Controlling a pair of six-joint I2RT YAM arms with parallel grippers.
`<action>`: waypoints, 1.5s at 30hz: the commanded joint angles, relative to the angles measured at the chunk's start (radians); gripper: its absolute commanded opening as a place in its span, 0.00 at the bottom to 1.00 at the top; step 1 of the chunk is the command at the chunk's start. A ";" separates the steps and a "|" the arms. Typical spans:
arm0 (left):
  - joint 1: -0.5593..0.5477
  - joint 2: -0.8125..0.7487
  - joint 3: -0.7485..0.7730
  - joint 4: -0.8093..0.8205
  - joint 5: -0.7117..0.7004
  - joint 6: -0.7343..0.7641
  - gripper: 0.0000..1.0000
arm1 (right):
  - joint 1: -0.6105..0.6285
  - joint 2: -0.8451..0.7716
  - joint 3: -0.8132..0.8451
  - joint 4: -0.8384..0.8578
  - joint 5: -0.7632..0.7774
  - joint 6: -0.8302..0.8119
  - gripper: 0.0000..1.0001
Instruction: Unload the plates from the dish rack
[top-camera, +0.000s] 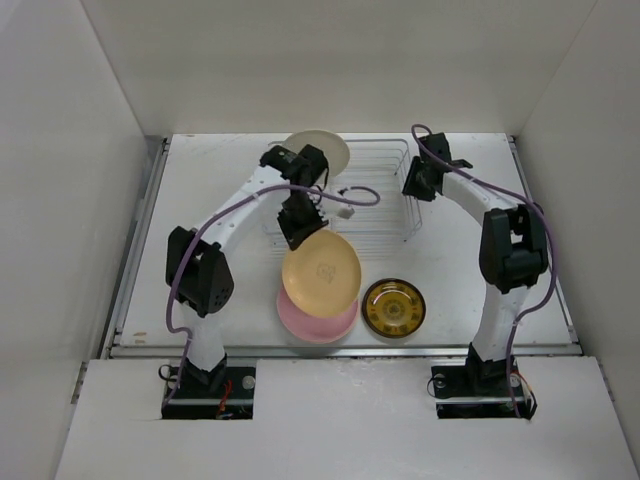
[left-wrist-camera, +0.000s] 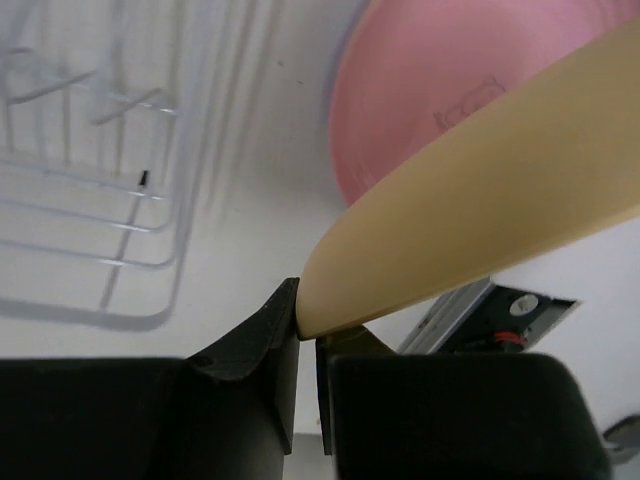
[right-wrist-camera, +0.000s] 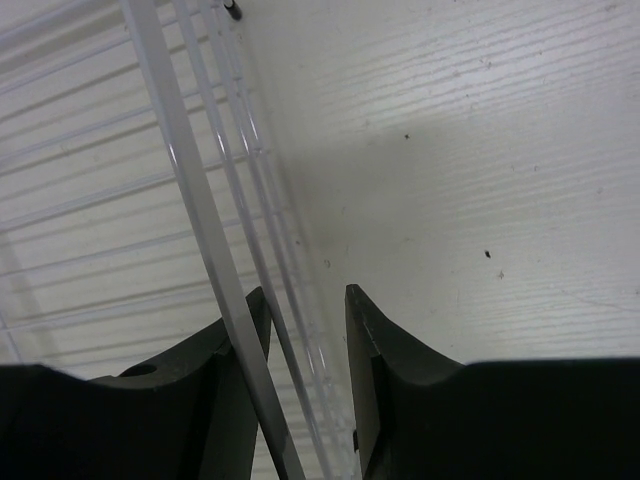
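My left gripper is shut on the rim of a pale yellow plate and holds it tilted just above a pink plate that lies on the table. In the left wrist view the fingertips pinch the yellow plate's edge over the pink plate. A dark amber plate lies to the right of the pink one. A cream plate stands in the wire dish rack at its back left. My right gripper is part open round the rack's right side wires.
The rack's near left corner lies close beside the held plate. The table's front metal edge runs just below the pink plate. White walls stand on three sides. A cable loops over the rack.
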 joint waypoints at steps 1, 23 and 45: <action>-0.086 -0.028 -0.069 -0.274 -0.092 0.043 0.00 | 0.014 -0.037 -0.046 -0.022 0.019 -0.015 0.41; -0.152 0.072 0.061 -0.276 -0.173 -0.107 0.60 | 0.014 -0.150 -0.029 -0.025 0.054 -0.078 0.69; 0.397 0.319 0.423 0.039 -0.109 -0.661 0.61 | 0.214 0.326 0.837 0.051 -0.403 -0.445 0.71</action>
